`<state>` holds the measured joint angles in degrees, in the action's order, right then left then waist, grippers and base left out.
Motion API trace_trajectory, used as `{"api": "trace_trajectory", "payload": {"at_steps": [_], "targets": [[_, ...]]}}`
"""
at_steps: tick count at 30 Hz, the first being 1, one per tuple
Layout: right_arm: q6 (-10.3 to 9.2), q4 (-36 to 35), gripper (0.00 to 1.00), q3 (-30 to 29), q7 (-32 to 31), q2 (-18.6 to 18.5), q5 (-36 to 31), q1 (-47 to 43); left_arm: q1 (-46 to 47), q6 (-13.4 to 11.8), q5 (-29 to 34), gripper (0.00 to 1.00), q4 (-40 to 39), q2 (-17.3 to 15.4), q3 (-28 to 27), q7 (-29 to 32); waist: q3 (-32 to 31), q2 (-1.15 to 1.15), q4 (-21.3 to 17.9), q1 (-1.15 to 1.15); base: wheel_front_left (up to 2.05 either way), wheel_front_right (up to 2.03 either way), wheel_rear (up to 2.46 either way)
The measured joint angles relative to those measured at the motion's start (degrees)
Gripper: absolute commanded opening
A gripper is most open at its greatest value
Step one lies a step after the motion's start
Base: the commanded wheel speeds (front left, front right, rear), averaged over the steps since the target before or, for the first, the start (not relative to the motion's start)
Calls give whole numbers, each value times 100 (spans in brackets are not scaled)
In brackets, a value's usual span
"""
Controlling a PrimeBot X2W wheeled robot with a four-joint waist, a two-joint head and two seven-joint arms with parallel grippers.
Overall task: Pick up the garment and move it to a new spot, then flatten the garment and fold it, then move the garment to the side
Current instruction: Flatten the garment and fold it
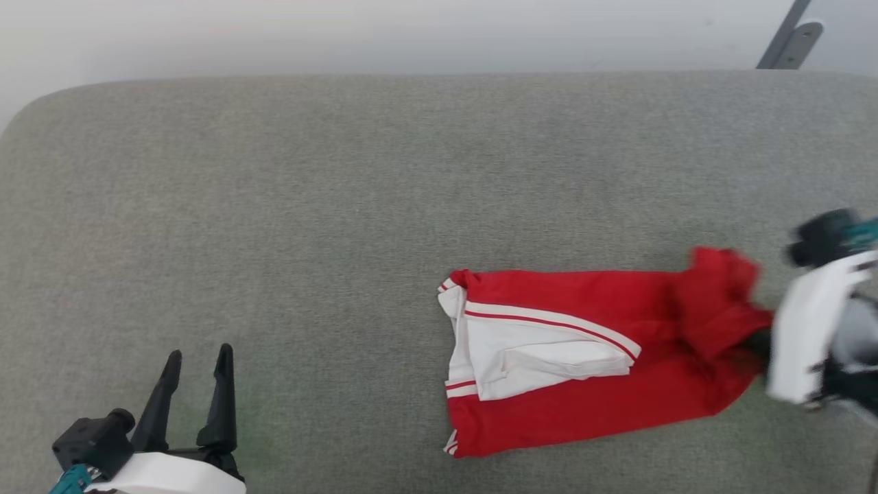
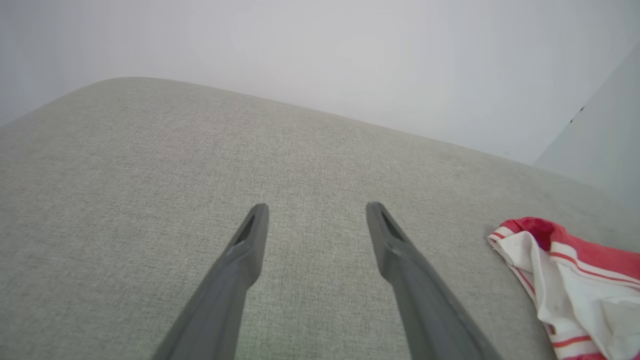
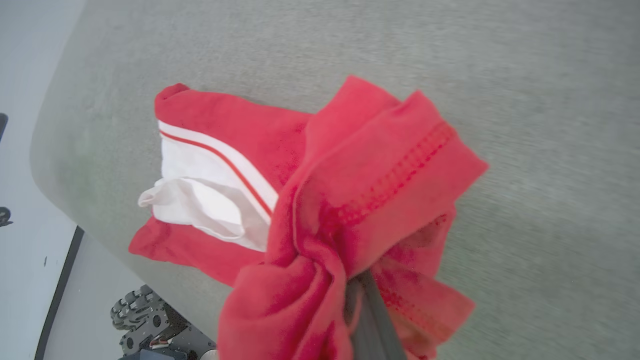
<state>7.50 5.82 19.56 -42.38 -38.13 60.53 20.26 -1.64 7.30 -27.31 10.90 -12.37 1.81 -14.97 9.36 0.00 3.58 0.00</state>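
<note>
The garment (image 1: 590, 405), a bright red T-shirt with a white sleeve and striped trim, lies folded on the grey padded surface (image 1: 343, 206), right of centre. Its right end is bunched and lifted. My right gripper (image 1: 758, 346) is at that end, shut on the gathered fabric. In the right wrist view the red bunch (image 3: 370, 190) wraps my right gripper (image 3: 357, 285), with one grey finger (image 3: 372, 325) peeking out. My left gripper (image 1: 199, 351) rests at the lower left, open and holding nothing, well away from the shirt. In the left wrist view its fingers (image 2: 317, 206) spread over bare cloth, and the garment's collar end (image 2: 575, 280) lies at the right.
The grey surface has a rounded far-left corner and a pale wall behind it. A grey metal bracket (image 1: 789, 41) stands at the top right. Part of the wheeled base (image 3: 150, 320) shows below the surface's near edge. Wide bare cloth lies left of the shirt.
</note>
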Motion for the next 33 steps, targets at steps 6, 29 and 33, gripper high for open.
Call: {"api": "trace_trajectory", "payload": {"at_steps": [6,29,33], "targets": [[0,-342,0,582,-90,396,-242,190,42,1,8,100,20,8,127,0,30,0,161,0,0,0,0],[0,201,100,1604,445,970,-146,888,80,2,-255,100,143,-32,307,0,-104,0,684,0,0,0,0],[0,1,100,1345,623,682,-107,733,-4,2,-314,100,98,-69,209,0,-184,0,532,0,0,0,0]]}}
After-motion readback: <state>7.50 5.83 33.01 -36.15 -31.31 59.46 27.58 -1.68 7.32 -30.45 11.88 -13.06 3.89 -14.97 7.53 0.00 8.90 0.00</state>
